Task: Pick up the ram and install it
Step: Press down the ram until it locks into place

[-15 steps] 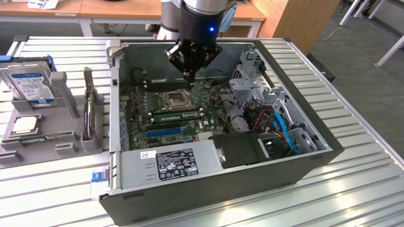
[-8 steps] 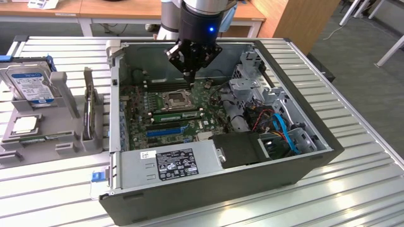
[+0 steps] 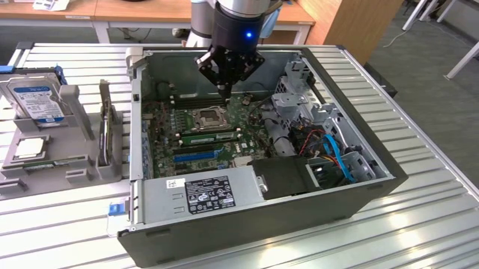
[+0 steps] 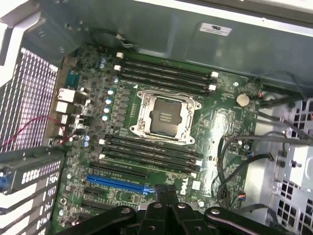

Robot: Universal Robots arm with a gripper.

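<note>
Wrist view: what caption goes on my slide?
Shut tool hovering over a motherboard with an empty processor socket.

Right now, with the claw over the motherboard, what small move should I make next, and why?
Probably lift the claw clear of the case: it is shut and empty above the motherboard, while what looks like the ram lies in the grey holder at the exterior view's left.

Silver arm, blue light, black pincer (image 3: pixel 224 84).
</note>
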